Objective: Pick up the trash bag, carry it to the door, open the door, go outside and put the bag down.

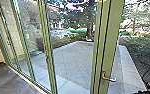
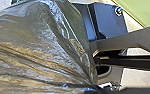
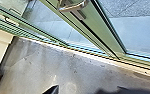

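gripping the shiny, dark, creased trash bag [image 2: 41, 45] by its gathered end in my left gripper [image 2: 96, 87], i see open paving [image 1: 71, 60] past green door edges [image 1: 112, 42]; my right gripper [image 1: 143, 92] i can't tell.

Daylight dominates the head view, falling bright on the outdoor paving [image 1: 71, 60], while the indoor floor [image 1: 8, 80] is much dimmer and browner. Gaps in the tree [image 1: 90, 20] burn out to white, with a violet tinge (rather pretty, for a camera fault). The green window frames [image 1: 47, 50] splay outward toward the picture's edges, and the door handle [image 1: 112, 79] catches a small glint. In the left wrist view, bluish-white glare streaks the trash bag [image 2: 41, 45] between warm brown patches. The right wrist view shows pale light along the sill [image 3: 91, 53].
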